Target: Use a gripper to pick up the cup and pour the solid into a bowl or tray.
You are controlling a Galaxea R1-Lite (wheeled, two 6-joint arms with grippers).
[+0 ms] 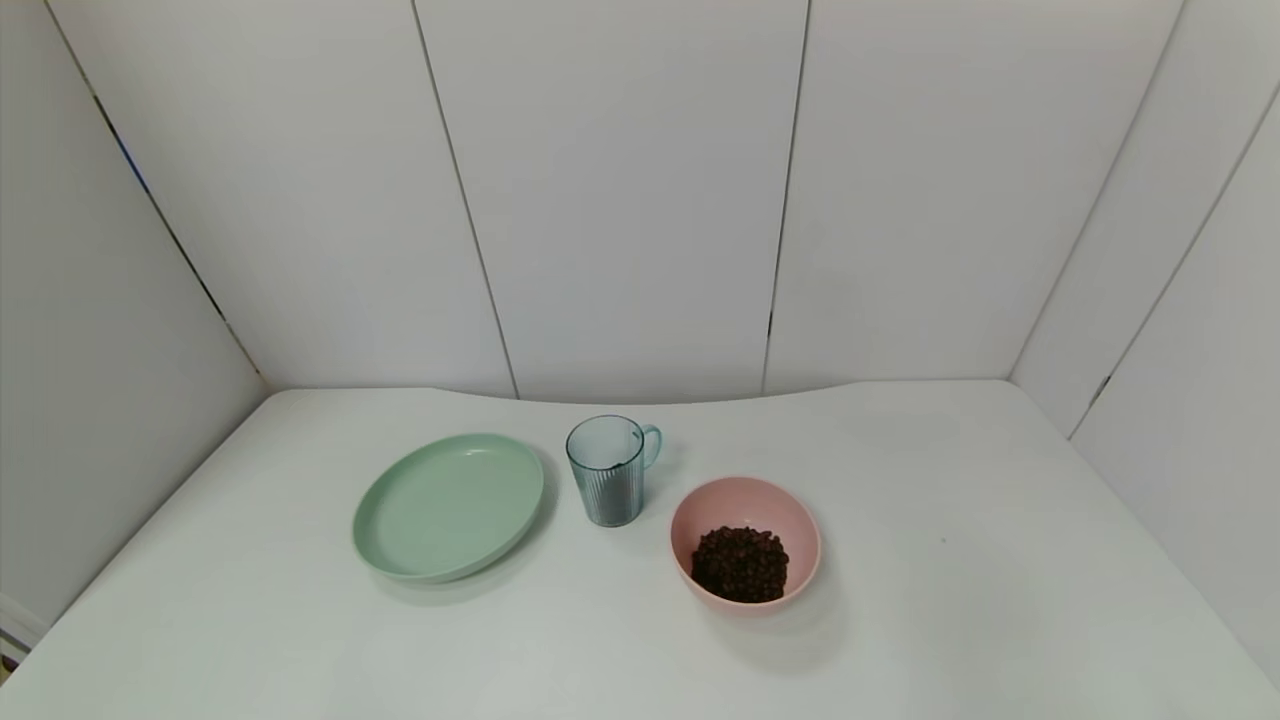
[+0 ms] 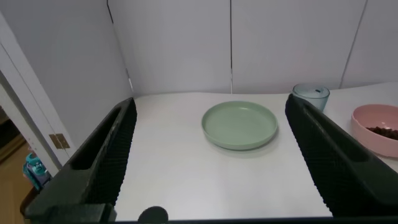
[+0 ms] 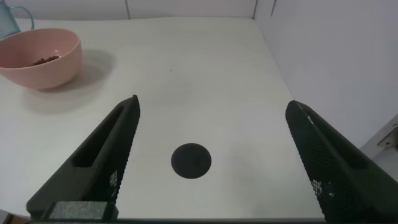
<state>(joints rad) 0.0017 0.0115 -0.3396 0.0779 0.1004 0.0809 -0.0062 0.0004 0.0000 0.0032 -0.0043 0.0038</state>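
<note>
The blue-grey ribbed cup (image 1: 608, 470) stands upright and looks empty in the middle of the table, its handle pointing right. The pink bowl (image 1: 790, 520) to its right holds the heap of dark brown beans (image 1: 740, 564). Neither arm shows in the head view. My left gripper (image 2: 211, 112) is open and empty, held back over the table's left side; its view shows the cup (image 2: 311, 96) and the bowl (image 2: 373, 121) farther off. My right gripper (image 3: 211, 109) is open and empty over the table's right side, with the bowl (image 3: 40, 59) away from it.
A flat pale green plate (image 1: 447, 505) lies left of the cup; it also shows in the left wrist view (image 2: 240, 124). A round dark spot (image 3: 191, 160) lies on the white table below the right gripper. White walls close in the table on three sides.
</note>
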